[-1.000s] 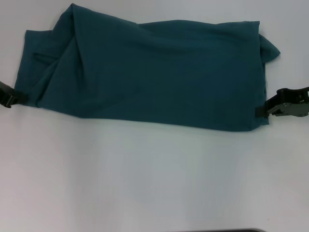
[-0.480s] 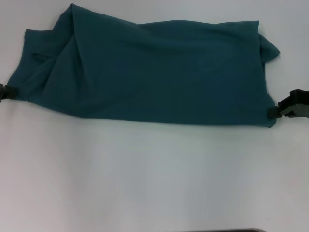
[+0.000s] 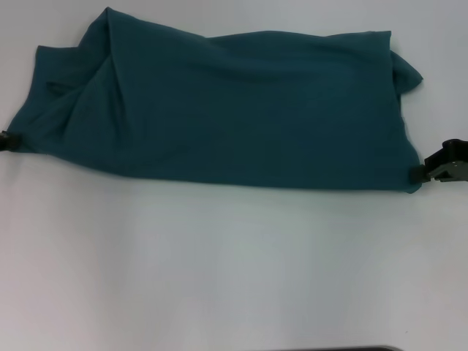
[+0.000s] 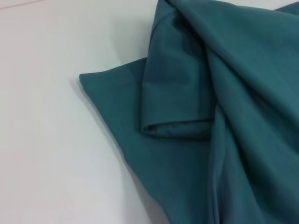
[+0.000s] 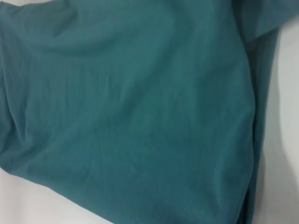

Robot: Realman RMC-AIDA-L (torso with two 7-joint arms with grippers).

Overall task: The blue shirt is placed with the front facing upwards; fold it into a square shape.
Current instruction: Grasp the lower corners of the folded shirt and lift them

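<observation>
Head view: bare white table (image 3: 234, 278) nearest, then the blue shirt (image 3: 219, 110) lying as a long folded band. The left pincer (image 3: 6, 140) and right pincer (image 3: 437, 167) sit at its near corners; their grip I cannot tell. Pulling both corners evenly should keep the fold straight.

Head view high overhead; both wrist views close, seemingly on blue shirt (image 3: 219, 110).
</observation>
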